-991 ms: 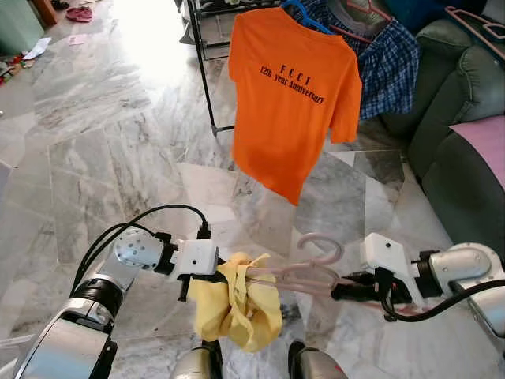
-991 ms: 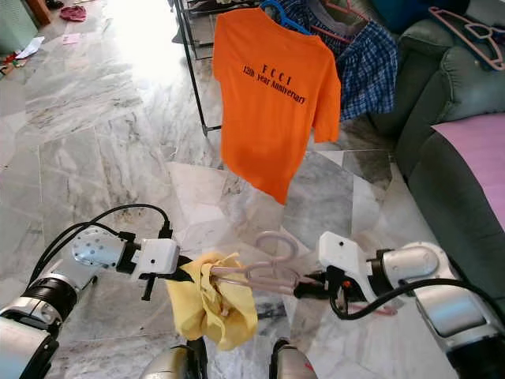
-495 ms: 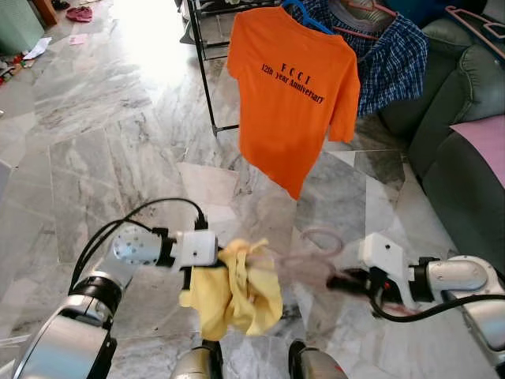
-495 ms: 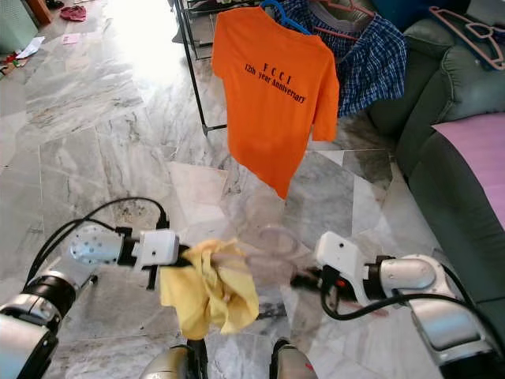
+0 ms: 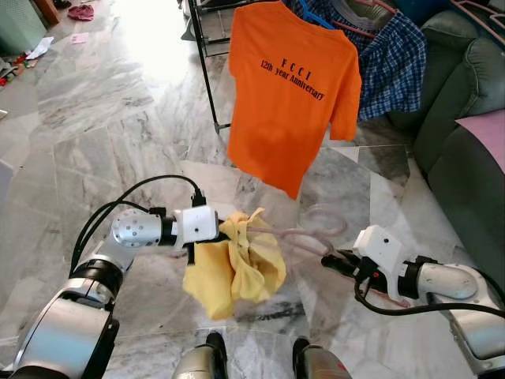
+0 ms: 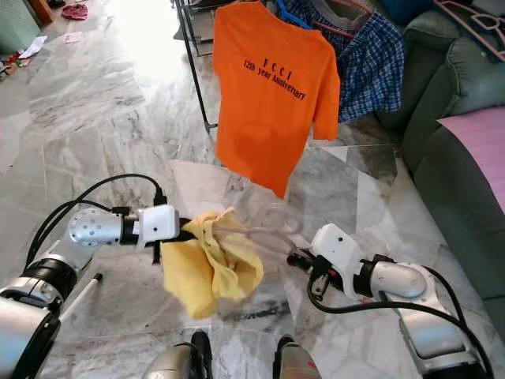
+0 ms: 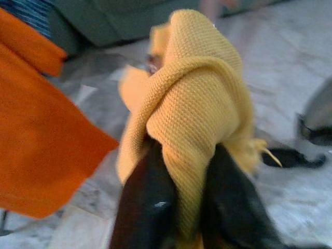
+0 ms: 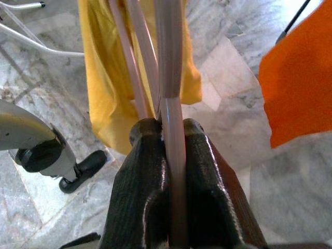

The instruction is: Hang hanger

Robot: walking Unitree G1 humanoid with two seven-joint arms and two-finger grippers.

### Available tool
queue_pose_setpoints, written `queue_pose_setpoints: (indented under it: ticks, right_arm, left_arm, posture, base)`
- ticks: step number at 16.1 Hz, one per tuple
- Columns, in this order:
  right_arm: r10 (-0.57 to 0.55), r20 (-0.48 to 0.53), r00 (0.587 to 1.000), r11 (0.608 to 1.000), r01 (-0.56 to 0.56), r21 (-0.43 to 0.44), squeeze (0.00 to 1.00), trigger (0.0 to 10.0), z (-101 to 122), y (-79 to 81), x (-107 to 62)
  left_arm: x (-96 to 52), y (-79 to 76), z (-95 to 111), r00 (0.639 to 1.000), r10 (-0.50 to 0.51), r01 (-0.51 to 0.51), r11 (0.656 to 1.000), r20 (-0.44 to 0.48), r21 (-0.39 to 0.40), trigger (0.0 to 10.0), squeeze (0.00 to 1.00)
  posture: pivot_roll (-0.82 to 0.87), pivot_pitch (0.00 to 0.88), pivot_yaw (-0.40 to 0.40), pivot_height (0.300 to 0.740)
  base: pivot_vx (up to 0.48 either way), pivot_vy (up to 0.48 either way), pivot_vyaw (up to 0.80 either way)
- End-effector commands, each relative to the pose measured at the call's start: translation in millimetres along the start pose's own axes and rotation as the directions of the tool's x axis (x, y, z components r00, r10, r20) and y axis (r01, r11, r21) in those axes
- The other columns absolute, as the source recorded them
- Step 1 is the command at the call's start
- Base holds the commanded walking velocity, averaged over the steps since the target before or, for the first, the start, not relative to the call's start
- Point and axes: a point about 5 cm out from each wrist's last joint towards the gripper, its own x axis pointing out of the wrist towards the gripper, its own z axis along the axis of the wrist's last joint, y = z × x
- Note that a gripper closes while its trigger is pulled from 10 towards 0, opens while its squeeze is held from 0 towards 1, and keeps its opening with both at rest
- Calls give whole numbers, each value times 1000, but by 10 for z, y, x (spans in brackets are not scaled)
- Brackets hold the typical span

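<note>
Since a second ago the whole view has shifted a little, so the head has moved, and the yellow garment (image 5: 234,260) now hangs higher and more spread out below the left gripper (image 5: 207,227), where before it sat as a tighter bunch; the pale pink hanger (image 5: 312,231) that carries it has turned, its hook now pointing more toward the orange T-shirt (image 5: 290,91). That shirt is the landmark: it hangs on the black clothes rack (image 5: 207,75) above and beyond both arms, and its back reads "F C C I" over "12th year Anniversary" in dark letters. Behind the orange T-shirt on its right hang a blue checked shirt (image 5: 391,57) and a blue hanger (image 5: 314,17), and further right stands a dark green sofa (image 5: 465,142) with a pink cloth (image 5: 488,128) on its seat. The marble floor (image 5: 102,118) spreads left of the shirt, with small scattered items at its far corner. Below the orange T-shirt, the left gripper is clamped on a fold of the yellow garment, as the left wrist view shows, with black fingers (image 7: 150,207) pressed either side of the knit. The right gripper (image 8: 171,135) is closed tight on the pink hanger's bar, right of the garment.
</note>
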Motion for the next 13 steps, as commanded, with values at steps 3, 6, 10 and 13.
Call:
queue_pose_setpoints:
  ticks: [3,6,10,13]
  right_arm:
    - [-22,61,998,999,24,-25,0,0,92,64,116]
    - [-33,67,997,998,36,-45,0,0,115,38,128]
    - [-39,72,997,998,42,-53,0,0,125,16,138]
    - [-63,80,995,996,68,-63,0,0,132,-15,125]
  left_arm:
    - [138,56,180,996,7,-13,998,85,67,10000,1000]
    - [146,85,200,996,30,-37,996,87,82,10000,1000]
    - [141,163,239,993,77,-86,992,95,91,10000,1000]
    - [101,251,243,980,176,-184,978,89,96,10000,1000]
  posture:
    - [-222,246,107,740]
    - [-220,244,105,740]
    - [-217,238,101,740]
    - [-219,233,100,740]
  base:
    - [0,0,0]
    - [0,0,0]
    - [0,0,0]
    - [0,0,0]
